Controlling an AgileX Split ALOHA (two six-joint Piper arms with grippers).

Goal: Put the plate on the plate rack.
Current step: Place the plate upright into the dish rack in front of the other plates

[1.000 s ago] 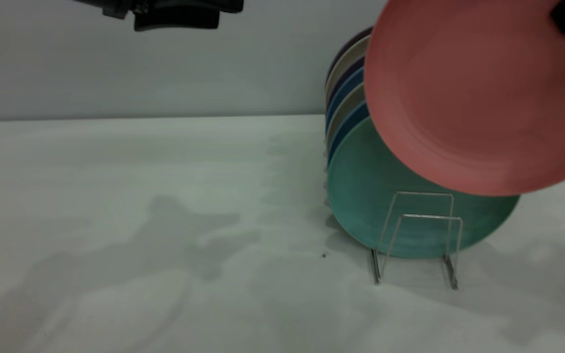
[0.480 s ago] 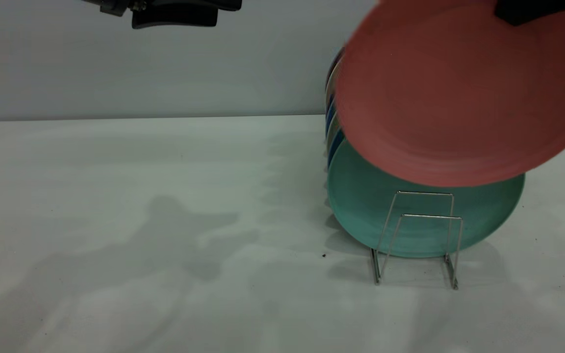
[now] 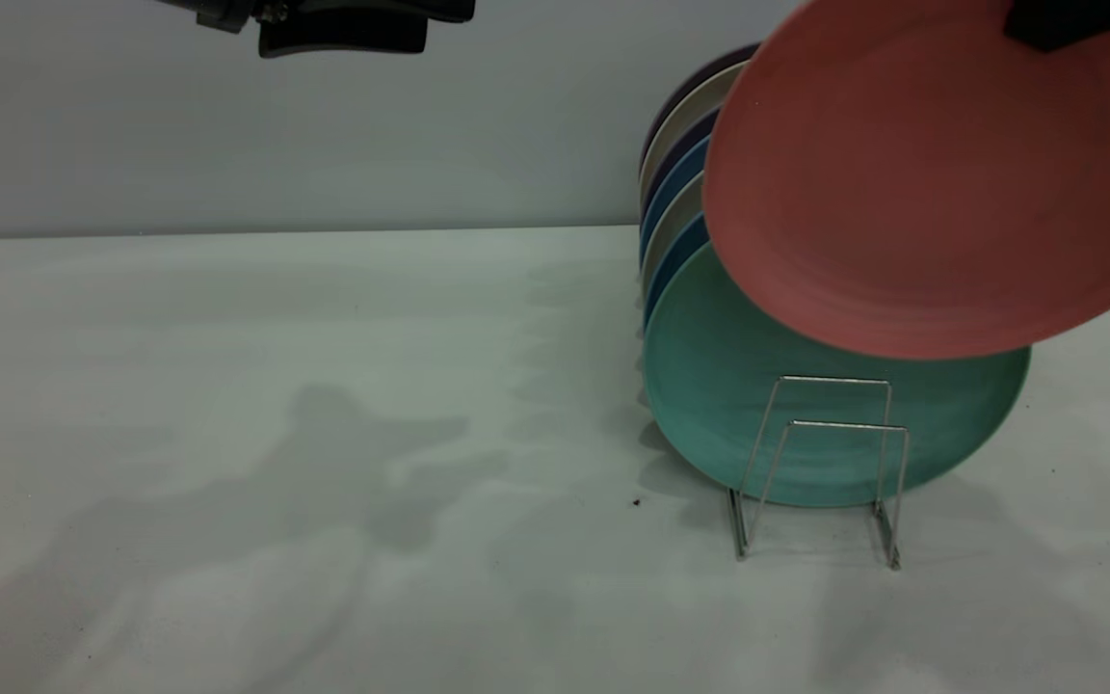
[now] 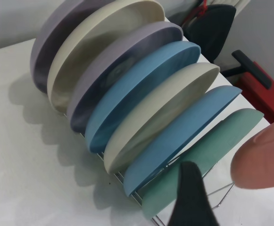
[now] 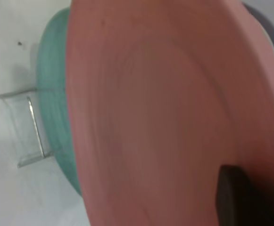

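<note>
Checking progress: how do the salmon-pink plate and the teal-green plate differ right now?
The salmon-pink plate is held in the air by the right gripper, tilted; the teal-green plate stands on edge in the plate rack. The pink one hangs above the rack's empty front loops; the teal one stands behind them. Both are round and look alike in size.

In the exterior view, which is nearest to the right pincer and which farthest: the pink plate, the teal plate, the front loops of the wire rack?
1. The pink plate, held in the right pincer at upper right.
2. The teal plate, standing below it in the rack.
3. The front loops of the wire rack, lowest, on the table.
</note>
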